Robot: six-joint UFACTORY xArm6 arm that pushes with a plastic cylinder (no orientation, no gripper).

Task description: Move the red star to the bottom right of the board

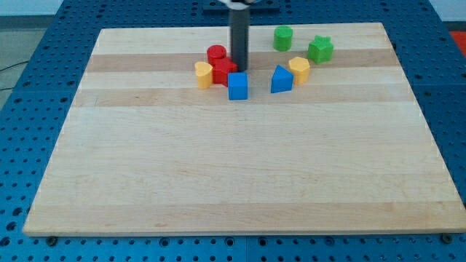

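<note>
Eight small blocks sat near the top of the frame, all on a big wooden board [240,167] made of pale planks. The board lay on a blue table [25,109] full of little holes, which showed along every edge of the picture. A thin dark cable [16,64] ran over the grey part at the far left.

The red star [223,71] was in the upper middle, far from the lower right corner of the board. A red cylinder [215,54] touched it from above, and a yellow block [203,74] sat right against its left side. A blue cube [237,86] sat just below and right of the star.

My tip [239,69] was down at the star's right edge, and looked like it was touching it. The arm had no pincer, only the dark rod, so nothing was held or let go.

Farther right were a blue triangle-shaped block [281,79] and a second yellow block [298,69] side by side. A green cylinder [282,38] and a green star [320,49] sat near the upper right.
</note>
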